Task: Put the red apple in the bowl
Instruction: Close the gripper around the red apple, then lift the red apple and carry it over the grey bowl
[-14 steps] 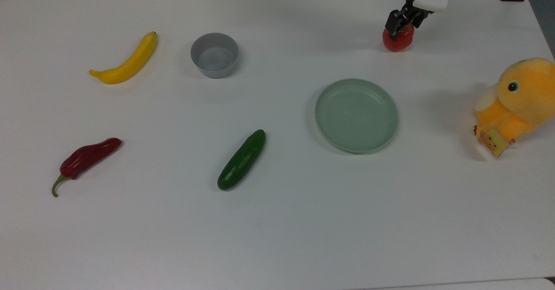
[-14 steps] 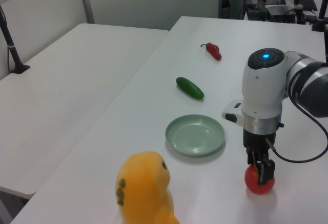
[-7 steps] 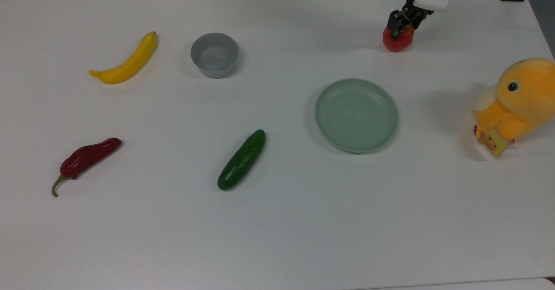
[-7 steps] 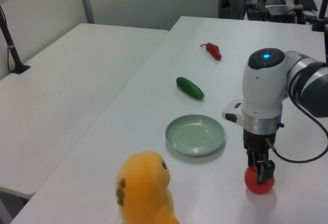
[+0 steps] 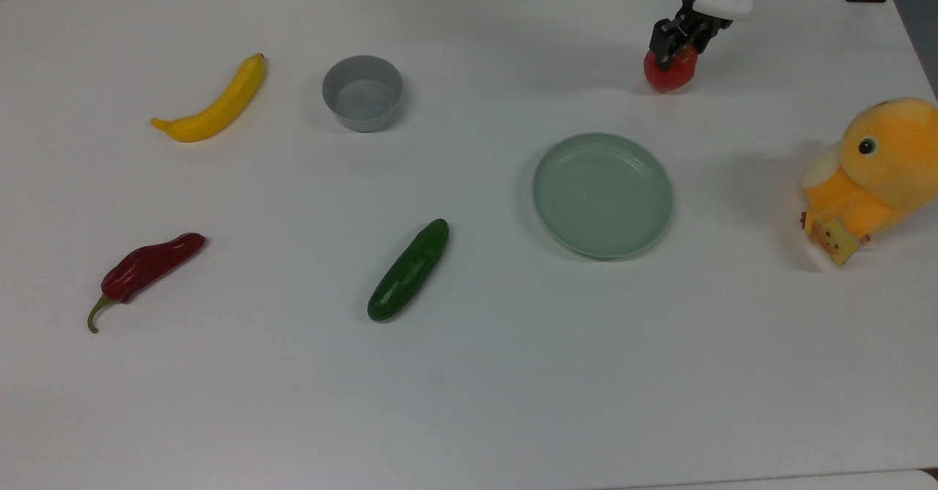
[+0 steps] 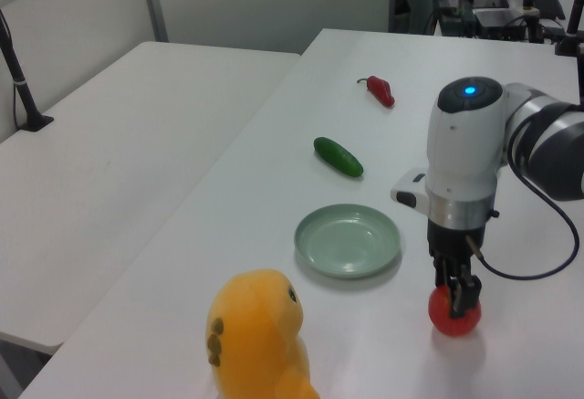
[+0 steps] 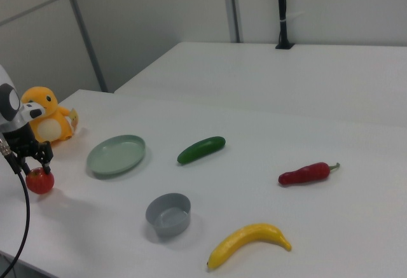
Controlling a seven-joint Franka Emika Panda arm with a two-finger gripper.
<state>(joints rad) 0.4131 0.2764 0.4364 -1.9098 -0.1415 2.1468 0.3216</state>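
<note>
Apple at upper right of the top view, grasped from above by the pincer, seemingly just off the bench. Step in hand: the lift. Next, judged: carrying leftward across the top view, past the green plate, to the grey bowl at upper centre-left, then releasing squarely over the narrow opening.

The top of the red apple is covered by the tool in the top view. The arm is cut off by the top view's upper edge. The plush duck is cropped at the left view's bottom edge, and its face is turned away.
</note>
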